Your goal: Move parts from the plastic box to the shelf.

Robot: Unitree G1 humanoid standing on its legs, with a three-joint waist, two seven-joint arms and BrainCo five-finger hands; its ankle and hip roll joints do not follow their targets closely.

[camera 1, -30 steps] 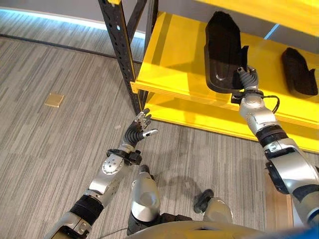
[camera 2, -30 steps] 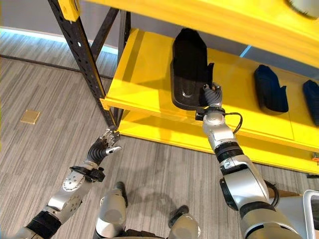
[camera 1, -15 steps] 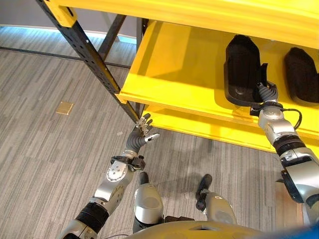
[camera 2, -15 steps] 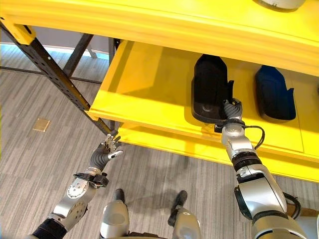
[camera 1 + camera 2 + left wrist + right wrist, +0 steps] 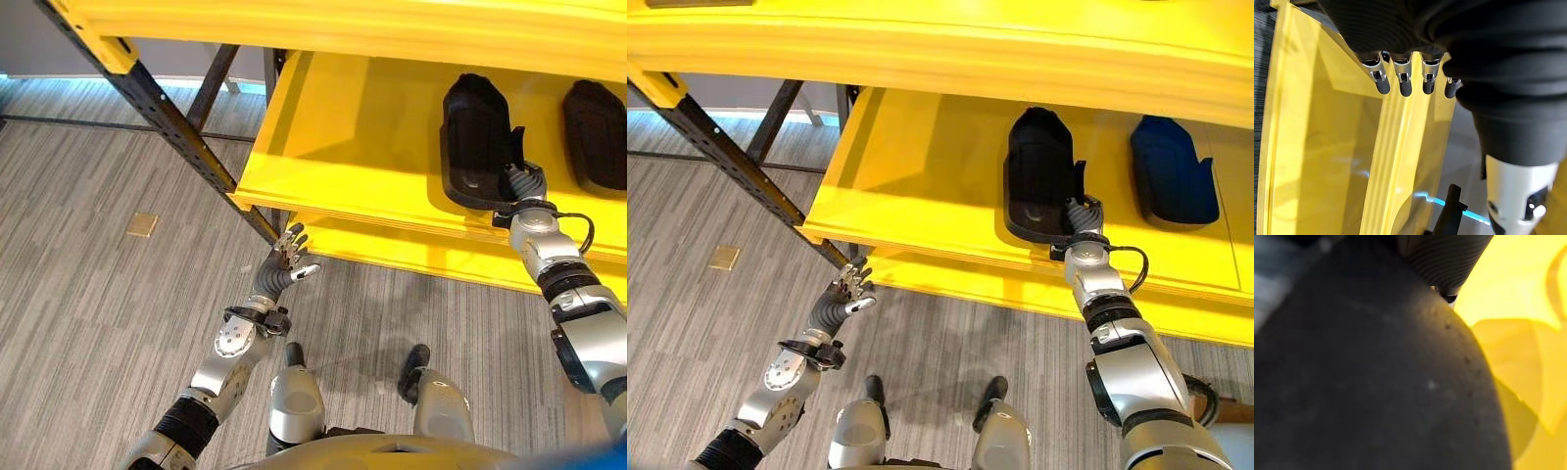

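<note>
The black part (image 5: pixel 1040 174) was seen held just above the yellow shelf (image 5: pixel 921 186), near its front edge, with a second dark part (image 5: pixel 1172 174) set further along toward the shelf's right end. The shelf was carried by a black perforated upright (image 5: pixel 176 137) above a grey striped carpet floor (image 5: pixel 88 294) marked by a small brass plate (image 5: pixel 142 224). The right hand (image 5: pixel 1081 217) was pressed against the near end of the black part; its fingers were closed. The left hand (image 5: pixel 282 269) was held open, fingers relaxed, below the shelf's front left corner, touching nothing. The part appeared matte, moulded and rounded.
</note>
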